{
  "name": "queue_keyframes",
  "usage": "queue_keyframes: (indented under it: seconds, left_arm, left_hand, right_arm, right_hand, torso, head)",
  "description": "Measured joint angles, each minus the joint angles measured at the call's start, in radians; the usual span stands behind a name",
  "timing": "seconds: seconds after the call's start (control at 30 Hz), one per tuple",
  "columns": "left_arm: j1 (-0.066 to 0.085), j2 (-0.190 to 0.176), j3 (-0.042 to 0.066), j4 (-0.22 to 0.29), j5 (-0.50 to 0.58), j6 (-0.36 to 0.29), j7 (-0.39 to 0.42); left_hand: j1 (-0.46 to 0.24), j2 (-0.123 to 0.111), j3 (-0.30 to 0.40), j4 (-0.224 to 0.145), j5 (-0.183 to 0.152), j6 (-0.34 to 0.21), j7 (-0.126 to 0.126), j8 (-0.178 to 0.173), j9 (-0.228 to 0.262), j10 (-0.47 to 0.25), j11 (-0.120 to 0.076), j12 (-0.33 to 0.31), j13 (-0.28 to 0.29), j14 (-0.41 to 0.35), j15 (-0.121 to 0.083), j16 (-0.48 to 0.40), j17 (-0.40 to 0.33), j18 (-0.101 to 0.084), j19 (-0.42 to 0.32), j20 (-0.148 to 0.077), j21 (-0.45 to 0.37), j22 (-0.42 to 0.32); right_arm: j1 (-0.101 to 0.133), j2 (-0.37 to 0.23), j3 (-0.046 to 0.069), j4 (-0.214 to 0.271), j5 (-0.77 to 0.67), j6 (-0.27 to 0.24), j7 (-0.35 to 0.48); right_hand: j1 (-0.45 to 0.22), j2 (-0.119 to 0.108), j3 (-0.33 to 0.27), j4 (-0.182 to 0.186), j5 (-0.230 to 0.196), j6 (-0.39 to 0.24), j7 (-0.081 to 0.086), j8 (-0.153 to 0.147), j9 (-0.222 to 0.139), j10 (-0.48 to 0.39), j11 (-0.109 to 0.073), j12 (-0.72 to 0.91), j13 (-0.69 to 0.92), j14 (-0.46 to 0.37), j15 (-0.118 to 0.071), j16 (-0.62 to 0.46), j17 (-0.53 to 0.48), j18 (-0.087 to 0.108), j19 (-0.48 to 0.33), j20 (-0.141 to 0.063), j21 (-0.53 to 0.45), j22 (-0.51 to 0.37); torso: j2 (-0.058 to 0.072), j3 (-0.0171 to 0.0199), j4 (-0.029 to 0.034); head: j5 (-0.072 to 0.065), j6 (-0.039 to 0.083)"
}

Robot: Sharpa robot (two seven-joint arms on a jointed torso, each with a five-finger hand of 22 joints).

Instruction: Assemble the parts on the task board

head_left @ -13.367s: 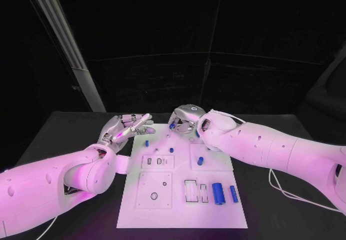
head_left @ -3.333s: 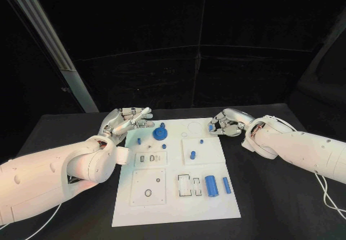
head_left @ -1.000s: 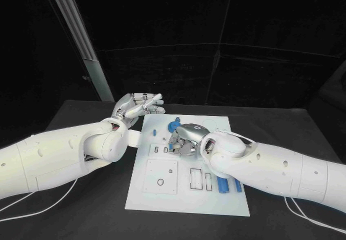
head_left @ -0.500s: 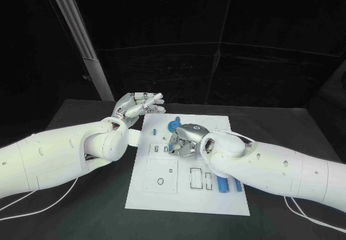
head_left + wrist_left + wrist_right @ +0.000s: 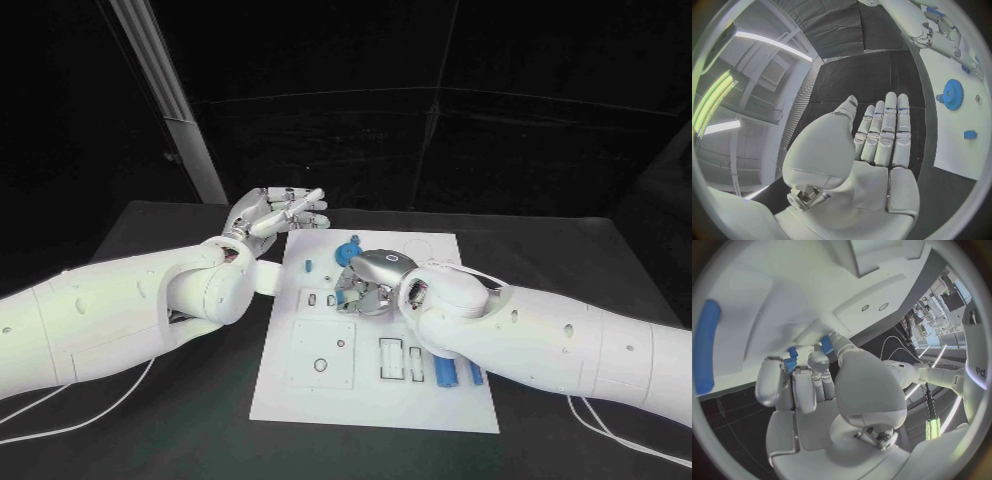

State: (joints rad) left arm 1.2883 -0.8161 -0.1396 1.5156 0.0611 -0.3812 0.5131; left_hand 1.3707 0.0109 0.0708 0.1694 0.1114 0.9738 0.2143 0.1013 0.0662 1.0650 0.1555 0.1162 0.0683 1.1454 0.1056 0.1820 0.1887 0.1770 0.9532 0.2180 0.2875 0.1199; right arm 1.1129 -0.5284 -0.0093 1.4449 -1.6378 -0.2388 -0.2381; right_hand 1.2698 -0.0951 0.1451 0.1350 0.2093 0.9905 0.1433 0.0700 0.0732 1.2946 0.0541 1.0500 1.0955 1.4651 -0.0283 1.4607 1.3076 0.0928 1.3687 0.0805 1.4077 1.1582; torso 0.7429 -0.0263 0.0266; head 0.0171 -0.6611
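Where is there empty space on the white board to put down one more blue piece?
The task board looks bare along its near edge, below the square panel and the blue cylinders. Its middle is crowded: the right hand works there, beside the blue gear.

No lettering, label, brand or number can be read anywhere here. On the white arm at the rim of the right wrist view there is a dark mark that may be a couple of letters, but it is cut off at the edge and too small to make out.
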Motion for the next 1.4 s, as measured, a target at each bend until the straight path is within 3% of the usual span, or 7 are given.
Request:
queue_keyframes:
  seconds: [0.5,0.77,0.9,1.03,1.17,1.27,1.4]
  left_arm:
    - [0.000,0.000,0.000,-0.005,0.000,0.004,-0.005]
    - [0.000,-0.012,0.000,-0.016,-0.067,0.025,-0.064]
    - [0.001,-0.016,0.000,-0.030,-0.180,0.077,-0.188]
    - [0.010,-0.013,0.000,-0.042,-0.340,0.161,-0.364]
    - [0.020,0.010,0.000,-0.056,-0.496,0.251,-0.543]
    - [0.032,0.034,0.000,-0.063,-0.604,0.323,-0.667]
    - [0.050,0.072,0.000,-0.080,-0.730,0.412,-0.809]
  left_hand:
    - [0.000,0.000,-0.001,-0.005,0.000,0.000,0.000,-0.005,0.000,0.000,0.000,-0.008,0.000,0.031,-0.001,0.010,0.013,0.000,0.022,-0.001,0.004,0.001]
    - [-0.030,0.000,-0.013,0.002,0.000,0.065,-0.051,0.000,0.006,0.140,-0.062,0.029,0.025,0.310,-0.092,0.242,0.181,0.000,0.248,-0.090,0.165,0.077]
    - [-0.157,0.034,-0.057,0.093,-0.042,0.100,-0.086,0.009,0.011,0.270,-0.104,0.112,0.090,0.319,-0.128,0.890,0.812,0.000,0.352,-0.136,0.296,0.152]
    - [-0.195,0.054,-0.116,0.117,-0.045,0.105,-0.091,0.040,0.025,0.285,-0.120,0.243,0.210,0.320,-0.135,1.188,1.092,-0.008,0.375,-0.158,0.503,0.351]
    - [-0.209,0.069,-0.181,0.118,-0.045,0.109,-0.112,0.114,0.058,0.235,-0.143,0.498,0.435,0.321,-0.147,1.323,1.119,-0.030,0.387,-0.168,0.747,0.629]
    - [-0.214,0.095,-0.220,0.116,-0.045,0.108,-0.131,0.203,0.110,0.253,-0.155,0.889,0.823,0.321,-0.163,1.375,1.119,-0.063,0.414,-0.170,0.900,0.825]
    - [-0.200,0.108,-0.249,0.119,-0.045,0.077,-0.139,0.284,0.166,0.248,-0.158,1.027,0.961,0.322,-0.165,1.386,1.119,-0.063,0.415,-0.171,0.956,0.897]
  right_arm:
    - [-0.008,-0.048,-0.005,0.050,0.001,-0.118,0.007]
    - [0.019,-0.182,-0.003,0.145,0.116,-0.233,0.222]
    - [0.069,-0.241,0.001,0.155,0.265,-0.224,0.331]
    - [0.111,-0.301,0.002,0.148,0.430,-0.195,0.402]
    - [0.133,-0.353,0.002,0.137,0.608,-0.174,0.446]
    - [0.143,-0.378,0.002,0.126,0.733,-0.166,0.468]
    - [0.149,-0.393,0.002,0.112,0.856,-0.157,0.486]
  right_hand:
    - [-0.042,0.004,-0.203,0.137,-0.029,-0.046,0.014,0.000,0.003,-0.016,0.016,-0.009,-0.021,0.000,0.014,-0.003,0.000,0.000,-0.003,0.011,-0.005,-0.002]
    - [0.059,0.052,-0.204,0.110,0.045,-0.042,0.009,0.007,0.006,-0.053,0.009,-0.051,-0.058,0.000,0.014,-0.046,-0.027,0.000,-0.034,0.017,-0.034,-0.060]
    - [0.105,0.078,-0.211,0.089,0.047,-0.042,0.009,0.007,0.006,-0.142,0.008,-0.218,-0.207,-0.002,0.014,-0.160,-0.181,0.025,-0.117,0.014,-0.127,-0.226]
    - [0.135,0.094,-0.223,0.077,0.043,-0.042,0.009,0.007,0.006,-0.166,0.008,-0.342,-0.321,-0.020,0.009,-0.273,-0.308,0.032,-0.162,0.011,-0.218,-0.357]
    - [0.141,0.101,-0.231,0.069,0.057,-0.060,0.011,0.007,0.006,-0.179,0.010,-0.383,-0.361,-0.039,0.013,-0.349,-0.382,0.057,-0.208,0.011,-0.305,-0.482]
    - [0.146,0.096,-0.237,0.063,0.068,-0.070,0.015,0.007,0.004,-0.186,0.014,-0.390,-0.373,-0.043,0.014,-0.371,-0.401,0.063,-0.227,0.012,-0.342,-0.534]
    - [0.146,0.096,-0.244,0.065,0.068,-0.070,0.015,0.007,0.004,-0.186,0.014,-0.390,-0.376,-0.043,0.014,-0.371,-0.402,0.063,-0.227,0.012,-0.347,-0.543]
  torso:
    - [-0.001,0.0012,0.0003]
    - [-0.004,0.0018,-0.0002]
    - [-0.011,0.0044,-0.0018]
    - [-0.019,0.0081,-0.0038]
    - [-0.026,0.0117,-0.0039]
    - [-0.032,0.0141,-0.0038]
    - [-0.038,0.0174,-0.0038]
  head:
    - [-0.003,0.005]
    - [0.004,0.007]
    - [0.009,0.003]
    - [0.013,-0.001]
    - [0.014,-0.006]
    - [0.014,-0.009]
    - [0.018,-0.012]
